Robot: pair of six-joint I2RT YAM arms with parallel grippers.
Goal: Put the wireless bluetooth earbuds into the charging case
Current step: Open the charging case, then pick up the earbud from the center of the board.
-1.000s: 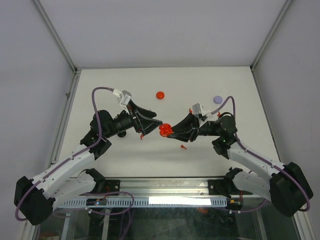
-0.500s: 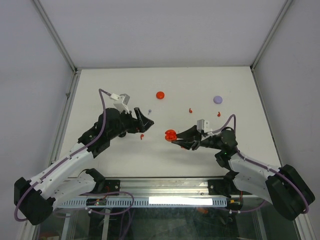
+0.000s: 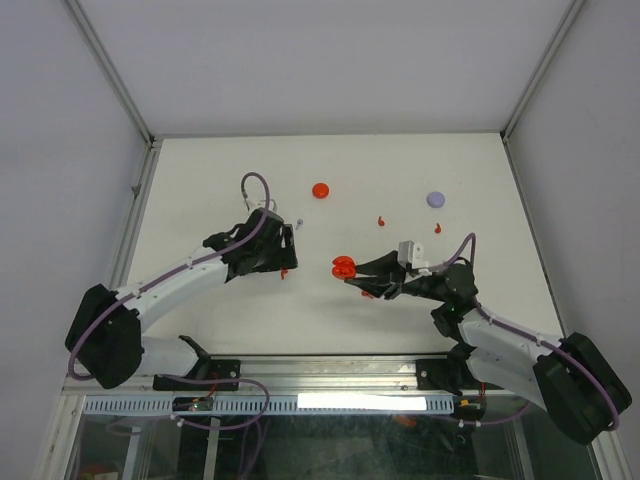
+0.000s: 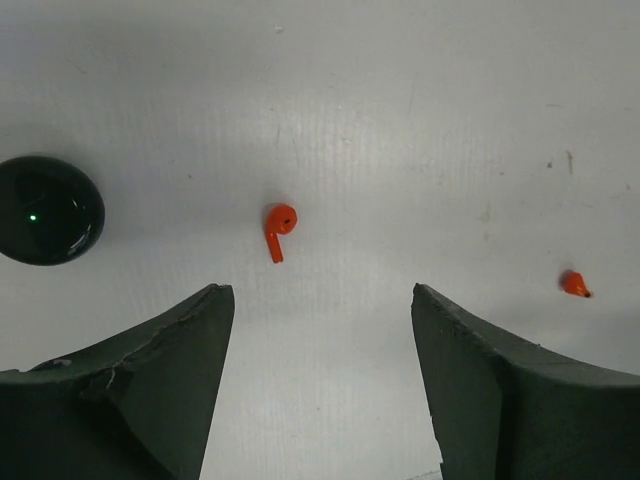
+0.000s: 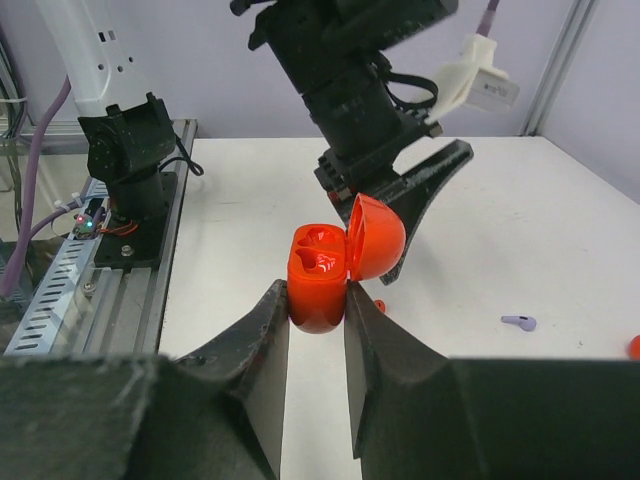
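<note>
Presently right claw [image 5: 317, 300] clamps red open-lidded plastic charging case [image 5: 318, 270] upright, cavities exposed for loading. Empty left claw [image 4: 322, 295] gapes wide over tiny red comma-shaped earbud [image 4: 279, 225] on white table [image 4: 400, 100].

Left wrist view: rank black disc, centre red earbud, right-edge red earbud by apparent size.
1. black disc
2. centre red earbud
3. right-edge red earbud: looks smallest, but may just be seen end-on, so 2 versus 3 is unsure.

Wht arms [image 3: 175, 287], blk joints [image 3: 100, 335], purple cables [image 3: 256, 176]
</note>
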